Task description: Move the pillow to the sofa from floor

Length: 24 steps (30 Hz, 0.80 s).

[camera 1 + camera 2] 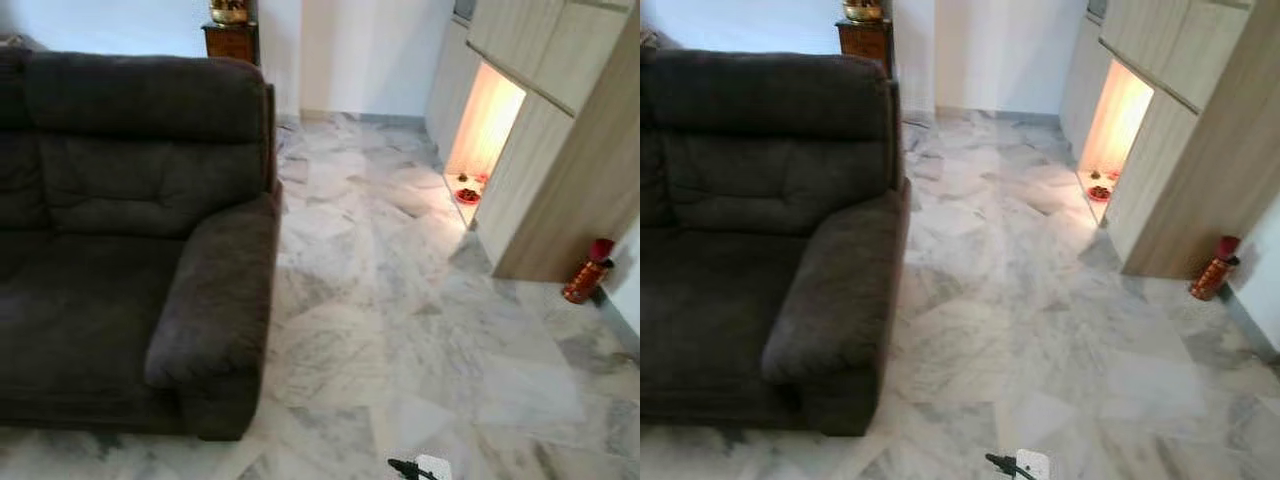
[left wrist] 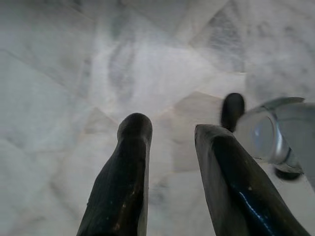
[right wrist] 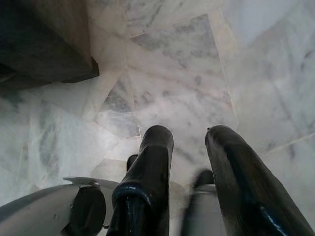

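A: Fingers first. Left gripper (image 2: 170,157) is hanging over the marble floor (image 1: 420,300) with its fingers (image 2: 123,172) standing a moderate gap apart, gripping nothing. Right gripper (image 3: 197,167) is doing the same, parted, empty, with the sofa (image 1: 130,240) base corner just beyond it.

B: Pillow?

A: Can't find it anywhere; floor beside the sofa is showing only tiles, seat is bare too. Probably needs a turn to find it.

B: Handling guess?

A: Judging from the task alone: soft, light, squashy, not fragile. I'd be pinching a corner or an edge seam deep, maybe both grippers on opposite sides so it isn't sagging.

B: Containers?

A: Farther from the sofa, a red-gold bottle-like thing (image 1: 588,270) is standing against the wooden cabinet (image 1: 560,150); contents unclear. The lit niche (image 1: 485,130) in that cabinet is holding a small red dish (image 1: 467,195), too small to read. Behind the sofa back, a brass pot (image 1: 229,11) is sitting on a dark wood stand (image 1: 231,42).
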{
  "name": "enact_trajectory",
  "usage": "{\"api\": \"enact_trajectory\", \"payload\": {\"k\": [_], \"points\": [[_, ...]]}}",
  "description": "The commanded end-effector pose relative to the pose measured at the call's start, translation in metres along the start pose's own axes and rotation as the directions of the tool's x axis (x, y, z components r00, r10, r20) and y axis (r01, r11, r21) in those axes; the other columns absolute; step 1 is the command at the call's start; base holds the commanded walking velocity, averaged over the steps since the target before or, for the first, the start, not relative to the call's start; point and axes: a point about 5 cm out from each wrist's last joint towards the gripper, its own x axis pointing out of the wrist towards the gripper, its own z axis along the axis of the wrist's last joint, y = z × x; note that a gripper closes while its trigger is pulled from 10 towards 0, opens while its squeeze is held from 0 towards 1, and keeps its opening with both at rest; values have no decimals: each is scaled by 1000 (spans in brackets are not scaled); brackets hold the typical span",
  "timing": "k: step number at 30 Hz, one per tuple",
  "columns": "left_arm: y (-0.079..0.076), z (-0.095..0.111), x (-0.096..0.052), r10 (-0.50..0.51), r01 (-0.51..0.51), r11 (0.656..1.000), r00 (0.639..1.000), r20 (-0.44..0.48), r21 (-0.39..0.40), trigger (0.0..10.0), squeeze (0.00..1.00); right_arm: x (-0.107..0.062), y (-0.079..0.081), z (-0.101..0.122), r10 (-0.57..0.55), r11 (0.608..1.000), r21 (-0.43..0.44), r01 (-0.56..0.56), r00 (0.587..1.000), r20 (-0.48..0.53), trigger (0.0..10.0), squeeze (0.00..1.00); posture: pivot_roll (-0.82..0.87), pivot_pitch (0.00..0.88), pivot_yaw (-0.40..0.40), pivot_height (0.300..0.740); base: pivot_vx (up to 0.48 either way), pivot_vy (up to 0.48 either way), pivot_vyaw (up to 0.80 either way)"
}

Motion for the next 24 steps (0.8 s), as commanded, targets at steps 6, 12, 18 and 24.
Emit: {"api": "enact_trajectory", "payload": {"k": [6,12,18,24], "points": [[-5,2,1,-13,13,1000,1000,-3,4,10000,0,-2,-10,-3,-20,1000,12,20,1000,1,10000,0,108,0,-12,740,0,480,800],[-4,2,1,-13,13,1000,1000,-3,7,10000,0,-2,-11,-4,-21,999,45,21,1000,1,10000,0,111,0,-13,740,0,480,209],[-3,2,1,-12,12,1000,1000,-3,7,10000,0,-2,-11,-4,-17,999,39,17,1000,-4,10000,0,112,0,-12,740,0,480,0],[-3,1,1,-12,12,1000,1000,-6,8,10000,0,-2,-10,-3,-15,999,30,15,1000,-2,10000,0,112,0,-10,740,0,480,0]]}}
